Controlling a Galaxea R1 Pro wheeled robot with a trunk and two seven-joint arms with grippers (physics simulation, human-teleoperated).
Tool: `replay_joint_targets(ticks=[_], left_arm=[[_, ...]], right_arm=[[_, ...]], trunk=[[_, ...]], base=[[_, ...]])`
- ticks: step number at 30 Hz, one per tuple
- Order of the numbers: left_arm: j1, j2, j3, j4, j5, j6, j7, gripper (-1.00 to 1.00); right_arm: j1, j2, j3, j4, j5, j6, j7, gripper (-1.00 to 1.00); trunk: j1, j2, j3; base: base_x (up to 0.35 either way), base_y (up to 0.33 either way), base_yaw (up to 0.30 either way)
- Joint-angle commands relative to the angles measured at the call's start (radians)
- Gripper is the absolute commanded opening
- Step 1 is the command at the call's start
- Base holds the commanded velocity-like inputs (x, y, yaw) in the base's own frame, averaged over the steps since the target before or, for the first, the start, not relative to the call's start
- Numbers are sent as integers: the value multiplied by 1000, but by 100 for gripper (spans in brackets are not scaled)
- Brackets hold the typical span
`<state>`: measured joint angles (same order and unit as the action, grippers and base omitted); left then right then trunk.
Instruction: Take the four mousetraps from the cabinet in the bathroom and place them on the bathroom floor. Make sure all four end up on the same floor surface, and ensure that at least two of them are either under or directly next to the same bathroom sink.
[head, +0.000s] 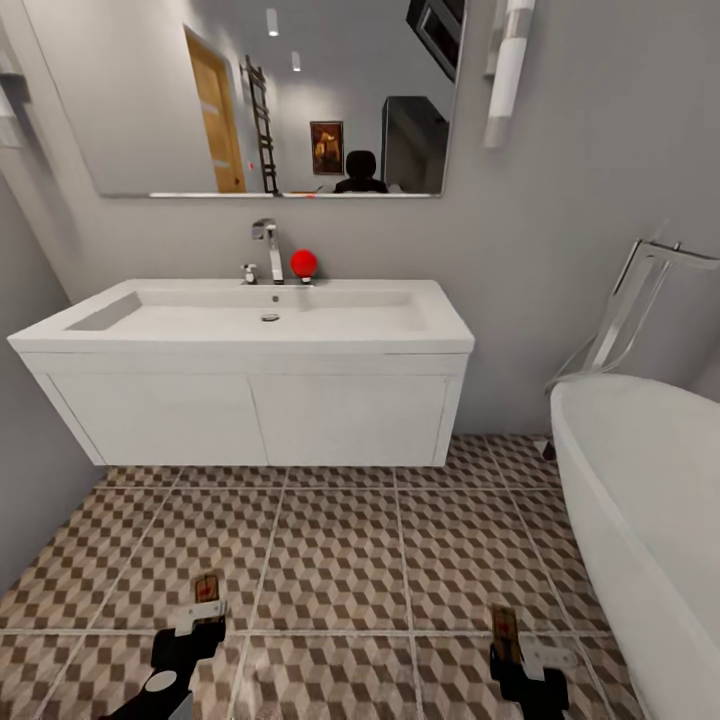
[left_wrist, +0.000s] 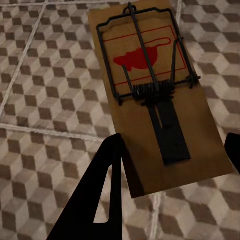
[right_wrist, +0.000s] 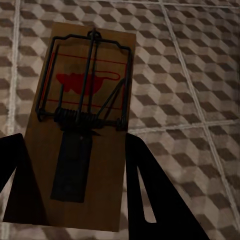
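Mousetraps: two are in play, one per hand. The left hand (head: 200, 625) is pinching a mousetrap (left_wrist: 150, 95) by its near end, board flat between the fingers (left_wrist: 102, 190), spring bar and red mark facing up. The right hand (head: 520, 650) is pinching a second mousetrap (right_wrist: 82, 130) the same way, fingers (right_wrist: 150, 195) closed on both long edges.

Both traps are held out ahead of the hands, above the bathroom floor (head: 340, 560); contact with the tiles cannot be confirmed, and the wrist views suggest a gap below each board. The sink (head: 250, 415) is seen straight ahead of both hands, well apart from them, with open patterned tile in between. The white bathtub (head: 640, 500) is off beyond the right hand's outer side.

Step judged: carry/placement phase for this pair; cabinet pickup is done for these two. Where the other two traps are cannot be told.

Next move, as judged: the base is to be brought closer so the traps land under or right beside the vanity front, then both hands lowered until the boards lie flat on the tile, then released. Release from height is to be avoided, since a light flat board may flip or skid. Bathtub clearance is to be watched on the right.
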<state>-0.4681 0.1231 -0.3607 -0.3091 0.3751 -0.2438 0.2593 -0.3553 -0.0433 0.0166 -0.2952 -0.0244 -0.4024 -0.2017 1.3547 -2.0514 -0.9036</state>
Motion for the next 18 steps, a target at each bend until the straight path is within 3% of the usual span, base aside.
replay_joint_targets(ticks=[1,6,11,14,18], left_arm=[[-1,1,-9,-1,4,-3,6,-100],[0,-2,-20,-5,-1,-2,4,-100],[-1,-6,-143,-7,-2,0,5,-100],[0,-6,-170,-7,-2,1,6,-100],[-1,-7,-179,-8,-2,1,5,-100]], right_arm=[[-1,0,2,1,-6,-4,1,-100],[-1,0,2,1,-6,-4,-1,-100],[-1,0,2,2,-6,-4,-1,-100],[-1,0,3,2,-6,-4,-1,-100],[-1,0,3,2,-6,-4,-1,-100]], trunk=[[4,-8,-5],[23,-43,-28],[42,-78,-50],[54,-99,-64],[69,-127,-82]], base=[[0,0,0],[0,0,0],[0,0,0],[0,0,0],[0,0,0]])
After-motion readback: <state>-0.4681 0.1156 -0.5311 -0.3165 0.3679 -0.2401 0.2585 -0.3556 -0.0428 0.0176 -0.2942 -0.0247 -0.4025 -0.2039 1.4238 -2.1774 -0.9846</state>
